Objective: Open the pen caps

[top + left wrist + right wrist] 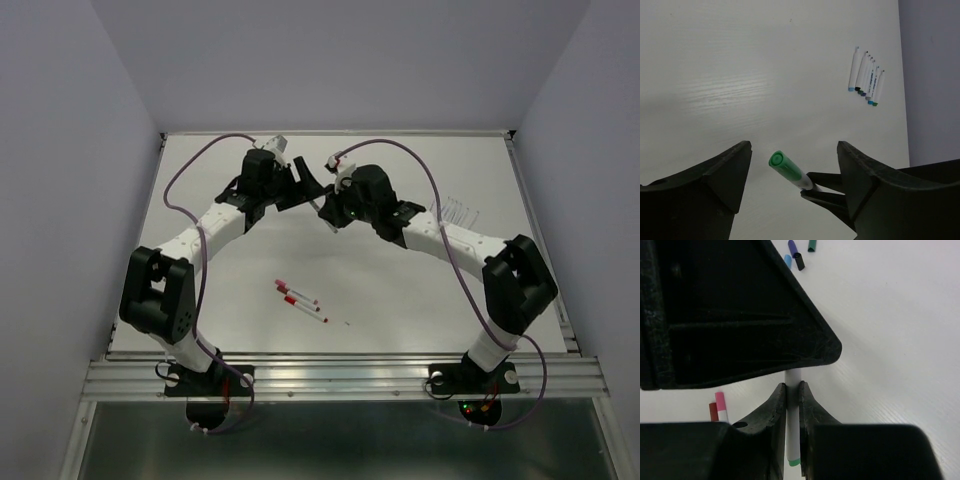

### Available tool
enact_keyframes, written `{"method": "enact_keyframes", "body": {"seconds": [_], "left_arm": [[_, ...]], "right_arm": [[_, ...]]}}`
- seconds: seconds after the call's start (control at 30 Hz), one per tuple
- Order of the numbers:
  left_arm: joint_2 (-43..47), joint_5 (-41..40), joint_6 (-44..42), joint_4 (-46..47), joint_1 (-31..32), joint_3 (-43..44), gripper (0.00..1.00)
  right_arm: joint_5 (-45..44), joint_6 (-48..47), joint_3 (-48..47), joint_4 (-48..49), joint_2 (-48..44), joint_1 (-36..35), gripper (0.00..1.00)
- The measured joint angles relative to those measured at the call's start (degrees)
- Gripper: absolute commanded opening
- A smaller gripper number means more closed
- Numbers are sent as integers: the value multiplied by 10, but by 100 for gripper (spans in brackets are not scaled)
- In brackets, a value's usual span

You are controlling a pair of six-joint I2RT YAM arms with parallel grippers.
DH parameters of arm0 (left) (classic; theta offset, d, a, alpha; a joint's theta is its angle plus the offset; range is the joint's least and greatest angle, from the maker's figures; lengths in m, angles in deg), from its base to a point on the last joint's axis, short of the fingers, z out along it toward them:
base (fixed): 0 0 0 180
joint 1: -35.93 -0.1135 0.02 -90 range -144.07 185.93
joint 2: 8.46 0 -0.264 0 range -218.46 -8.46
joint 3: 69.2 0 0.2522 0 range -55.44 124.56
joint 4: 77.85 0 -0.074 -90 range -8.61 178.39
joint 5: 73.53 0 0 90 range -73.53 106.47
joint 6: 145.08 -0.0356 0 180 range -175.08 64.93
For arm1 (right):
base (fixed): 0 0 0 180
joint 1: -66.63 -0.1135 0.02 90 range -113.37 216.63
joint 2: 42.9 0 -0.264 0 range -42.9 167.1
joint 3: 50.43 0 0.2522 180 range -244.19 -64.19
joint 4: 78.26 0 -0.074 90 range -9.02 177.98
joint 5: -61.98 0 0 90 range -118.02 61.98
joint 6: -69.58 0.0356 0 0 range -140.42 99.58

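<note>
My right gripper (792, 386) is shut on the white barrel of a pen (793, 440), which has a small green end below the fingers. In the left wrist view the pen's green cap (785, 167) points up between the two spread fingers of my left gripper (794, 146). That gripper is open, with a gap on each side of the cap. Both grippers meet above the far middle of the table, the left gripper (298, 178) facing the right gripper (328, 208). Loose pen caps (799, 261) in purple, blue, black and green lie on the table.
A row of several white pens (866, 80) lies side by side at the right of the table (460, 210). Red-capped pens (300, 300) lie near the front middle. A pink-capped pen (720, 402) and a dark red one lie near the front of the table.
</note>
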Motion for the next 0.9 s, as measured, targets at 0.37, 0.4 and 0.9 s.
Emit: {"method": "enact_keyframes", "body": {"seconds": [0.37, 0.4, 0.9], "left_arm": [[-2, -3, 14, 14, 7, 8, 41], [-2, -3, 14, 14, 6, 8, 37], [-2, -10, 25, 23, 6, 8, 16]], "right_arm": [[-6, 9, 14, 6, -8, 2, 1], [-7, 9, 14, 6, -9, 2, 1], [-30, 34, 16, 12, -13, 2, 1]]}}
